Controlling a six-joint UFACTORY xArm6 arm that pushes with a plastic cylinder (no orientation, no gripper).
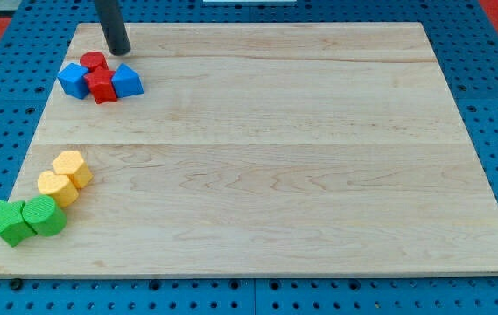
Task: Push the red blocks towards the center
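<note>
Two red blocks sit at the view's top left of the wooden board [266, 149]: a round red cylinder [93, 62] and a red block of star-like shape [102, 86] just below it. They are packed between a blue block [74, 80] on the left and a blue triangular block [127, 80] on the right. My tip [120, 51] is just above and to the right of the red cylinder, a small gap from it, above the blue triangular block.
A yellow hexagonal block and a yellow heart-shaped block lie at the view's left edge. Two green blocks [44, 215] [9, 221] sit below them at the bottom left corner. Blue pegboard surrounds the board.
</note>
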